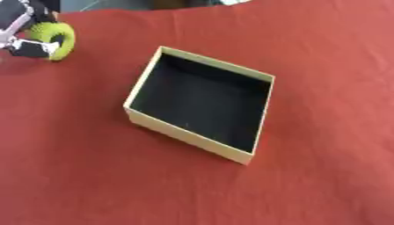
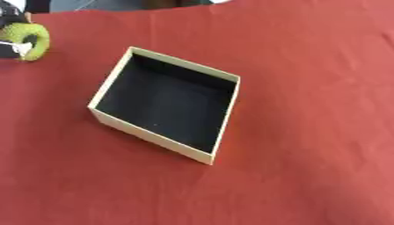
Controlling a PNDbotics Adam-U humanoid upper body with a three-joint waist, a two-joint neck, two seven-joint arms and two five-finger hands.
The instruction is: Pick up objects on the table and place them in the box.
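Left hand (image 1: 23, 41) is curling its fingers around a yellow-green ball (image 1: 60, 38), up and left of the box (image 1: 184, 137), apparently gripping for transfer. Box is sitting open and empty on the red surface (image 1: 323, 88).

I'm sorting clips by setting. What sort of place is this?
Probably a staged test table rather than a home: a plain red cloth covers the whole surface, one open cream box with a dark, empty inside sits alone on it, and the robot's left hand grips a yellow-green ball.
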